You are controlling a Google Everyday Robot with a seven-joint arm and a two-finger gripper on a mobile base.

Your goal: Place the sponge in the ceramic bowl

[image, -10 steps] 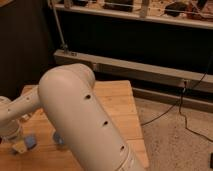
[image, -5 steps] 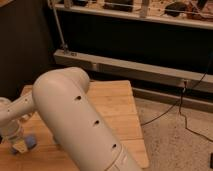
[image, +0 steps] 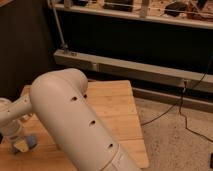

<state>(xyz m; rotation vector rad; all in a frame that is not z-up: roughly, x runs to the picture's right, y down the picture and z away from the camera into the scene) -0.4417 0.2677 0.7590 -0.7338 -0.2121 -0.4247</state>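
Observation:
My gripper (image: pixel 16 142) hangs low over the wooden table (image: pixel 112 107) at the far left edge of the camera view. A pale cream piece, likely the sponge (image: pixel 30 144), shows between the gripper's fingers, close to the tabletop. Whether the gripper holds it I cannot tell. My thick white arm (image: pixel 75 120) fills the foreground and hides the middle of the table. The ceramic bowl is out of view or hidden behind the arm.
The table's right edge (image: pixel 137 125) drops to a speckled floor (image: pixel 175 145) with black cables (image: pixel 182 107). A dark shelf unit with a metal rail (image: pixel 130 67) stands behind the table. A dark wall borders the left.
The arm's big elbow has swung left, now covering less of the table. The gripper and the pale cream piece stay at nearly the same spot.

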